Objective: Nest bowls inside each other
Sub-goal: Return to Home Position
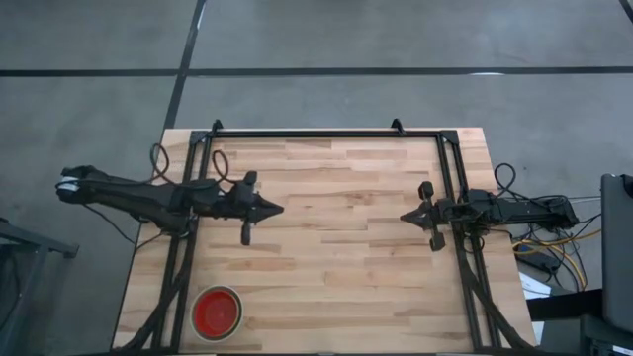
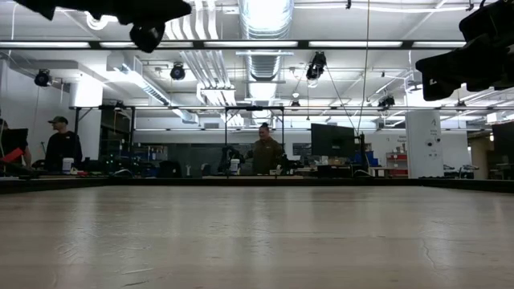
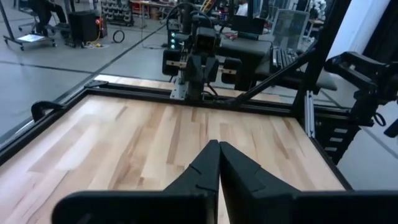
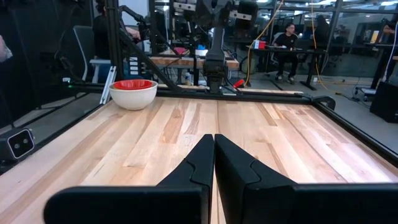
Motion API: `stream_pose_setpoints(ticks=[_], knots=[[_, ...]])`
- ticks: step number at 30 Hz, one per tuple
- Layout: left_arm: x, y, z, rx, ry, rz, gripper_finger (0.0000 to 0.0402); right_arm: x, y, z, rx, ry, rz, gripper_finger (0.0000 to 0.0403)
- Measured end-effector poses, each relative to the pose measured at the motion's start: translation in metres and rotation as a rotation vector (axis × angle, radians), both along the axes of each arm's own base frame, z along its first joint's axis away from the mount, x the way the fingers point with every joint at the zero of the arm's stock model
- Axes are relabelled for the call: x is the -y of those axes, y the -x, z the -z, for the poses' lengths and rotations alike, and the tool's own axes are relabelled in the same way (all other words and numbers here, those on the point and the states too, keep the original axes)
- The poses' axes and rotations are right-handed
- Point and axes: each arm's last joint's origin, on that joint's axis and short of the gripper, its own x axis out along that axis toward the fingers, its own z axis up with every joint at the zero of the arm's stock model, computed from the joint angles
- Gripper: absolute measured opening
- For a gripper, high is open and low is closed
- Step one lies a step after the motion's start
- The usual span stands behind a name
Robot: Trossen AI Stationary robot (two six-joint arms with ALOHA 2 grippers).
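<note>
A whitish-cream bowl (image 1: 218, 312) stands by its base on the wooden table near the front left corner, with a red bowl (image 1: 217, 311) nested inside it. The right wrist view shows the same pair (image 4: 133, 93), the red rim just above the cream wall. My left gripper (image 1: 280, 210) hangs shut above the table's left half, far from the bowls, pointing toward the right edge with nothing between its fingers. My right gripper (image 1: 404, 216) waits shut at the right side, pointing toward the left edge. Both pairs of fingers (image 3: 219, 149) (image 4: 214, 140) meet at their tips.
A black metal frame (image 1: 326, 133) runs along the table's far edge and down both sides. Cables (image 1: 554, 247) lie off the right edge. The bare wood (image 1: 336, 257) between the two grippers is open. People (image 2: 263, 152) stand at desks in the room beyond.
</note>
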Motion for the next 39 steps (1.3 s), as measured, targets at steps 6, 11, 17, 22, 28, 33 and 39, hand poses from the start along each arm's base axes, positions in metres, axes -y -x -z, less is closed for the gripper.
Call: stream_pose_setpoints(ticks=[6,11,17,22,28,33,39], knots=[[-0.002,0.019,0.016,0.004,0.024,-0.003,0.0016,0.0,0.0,0.0,0.0,0.0,0.0,0.0009],[-0.004,0.036,0.025,0.034,0.037,-0.005,0.0016,0.0,0.0,0.0,0.0,0.0,0.0,0.0009],[-0.006,0.053,0.036,0.073,0.01,-0.003,0.0016,0.0,0.0,0.0,0.0,0.0,0.0,0.0009],[-0.007,0.061,0.052,0.076,0.007,-0.002,0.0016,0.0,0.0,0.0,0.0,0.0,0.0,0.0009],[-0.008,0.07,0.069,0.116,0.017,-0.002,0.0016,0.0,0.0,0.0,0.0,0.0,0.0,0.0009],[-0.009,0.076,0.08,0.145,0.02,-0.002,0.0016,0.0,0.0,0.0,0.0,0.0,0.0,0.0008],[-0.009,0.082,0.088,0.168,0.025,-0.002,0.0016,0.0,0.0,0.0,0.0,0.0,0.0,0.0009]])
